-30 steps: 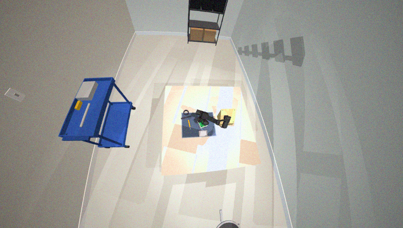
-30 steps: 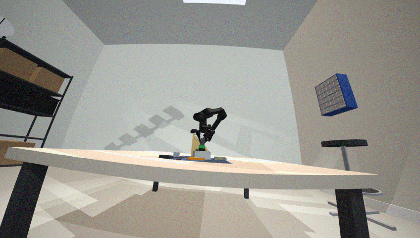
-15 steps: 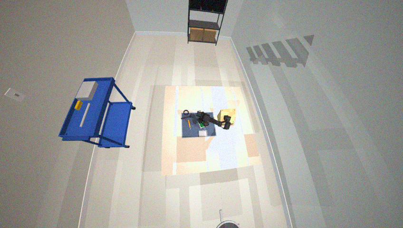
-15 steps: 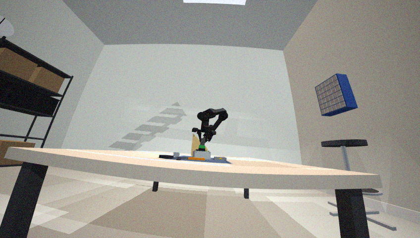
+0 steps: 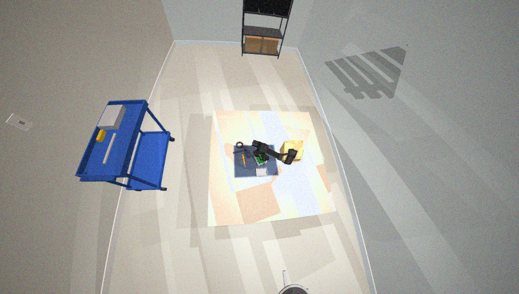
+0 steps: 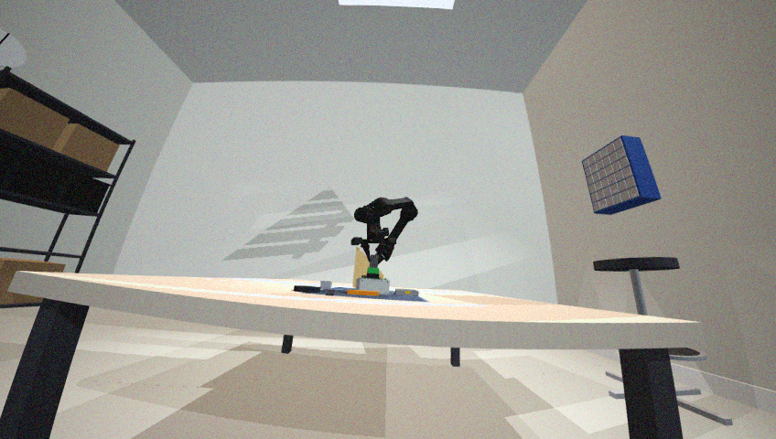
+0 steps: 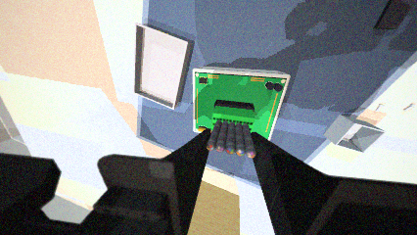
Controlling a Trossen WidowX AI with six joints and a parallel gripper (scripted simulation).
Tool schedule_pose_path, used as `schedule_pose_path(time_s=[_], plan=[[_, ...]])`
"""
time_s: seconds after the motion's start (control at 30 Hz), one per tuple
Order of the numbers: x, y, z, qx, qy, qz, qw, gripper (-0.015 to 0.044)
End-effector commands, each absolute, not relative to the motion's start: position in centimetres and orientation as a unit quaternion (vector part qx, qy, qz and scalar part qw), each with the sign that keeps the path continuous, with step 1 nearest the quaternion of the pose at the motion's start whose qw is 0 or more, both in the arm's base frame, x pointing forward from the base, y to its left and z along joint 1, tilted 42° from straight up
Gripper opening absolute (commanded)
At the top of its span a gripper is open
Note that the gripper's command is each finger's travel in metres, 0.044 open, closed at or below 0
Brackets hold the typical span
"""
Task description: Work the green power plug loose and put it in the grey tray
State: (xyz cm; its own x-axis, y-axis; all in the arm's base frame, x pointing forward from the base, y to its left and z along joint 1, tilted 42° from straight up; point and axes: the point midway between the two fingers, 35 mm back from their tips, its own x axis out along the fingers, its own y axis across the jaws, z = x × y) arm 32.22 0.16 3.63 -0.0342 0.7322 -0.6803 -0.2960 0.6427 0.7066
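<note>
The wrist view shows the grey tray (image 5: pixel 261 171) (image 6: pixel 400 293) (image 7: pixel 163 66) up and to the left of the hand (image 5: pixel 261 156) (image 6: pixel 373 262) (image 7: pixel 230 134), just beside the circuit board (image 5: pixel 261 162) (image 7: pixel 206 98). The green power plug (image 6: pixel 372 270) (image 7: pixel 234 115) sits at its socket near the middle of the board, its long axis running across the view, from finger to finger; whether it has begun to loosen cannot be told. The hand is clenched on the plug, with the bundled cables (image 6: pixel 373 260) (image 7: pixel 231 139) rising between the fingers. Since a straight pull won't do, the step in hand looks to be rocking it, and too strong a tilt could cost the grip. Once free, it should go up over the board's rim, then sideways to the tray. The orange pen-like tool (image 5: pixel 243 160) (image 6: pixel 362 293) lies on the board's far side from the arm's base (image 5: pixel 289 157), out of that path.
</note>
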Motion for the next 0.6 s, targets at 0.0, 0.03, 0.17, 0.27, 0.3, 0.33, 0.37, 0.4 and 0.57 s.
schedule_pose_path(time_s=[0.0, 0.03, 0.17, 0.27, 0.3, 0.33, 0.37, 0.4, 0.57], plan=[[32.4, -1.6, 4.1, 0.202, 0.601, 0.384, 0.671, 0.0000], [32.4, -1.5, 4.2, 0.199, 0.602, 0.381, 0.673, 0.0000], [32.1, -1.0, 4.7, 0.171, 0.610, 0.350, 0.690, 0.0000], [31.9, -0.5, 5.3, 0.143, 0.617, 0.318, 0.705, 0.0000], [31.9, -0.4, 5.6, 0.135, 0.619, 0.308, 0.709, 0.0000], [31.8, -0.3, 5.7, 0.128, 0.621, 0.301, 0.713, 0.0000], [31.8, -0.2, 5.8, 0.123, 0.622, 0.295, 0.715, 0.0000], [31.8, -0.1, 5.9, 0.120, 0.622, 0.291, 0.717, 0.0000], [31.9, -0.5, 5.7, 0.134, 0.619, 0.307, 0.710, 0.0000]])
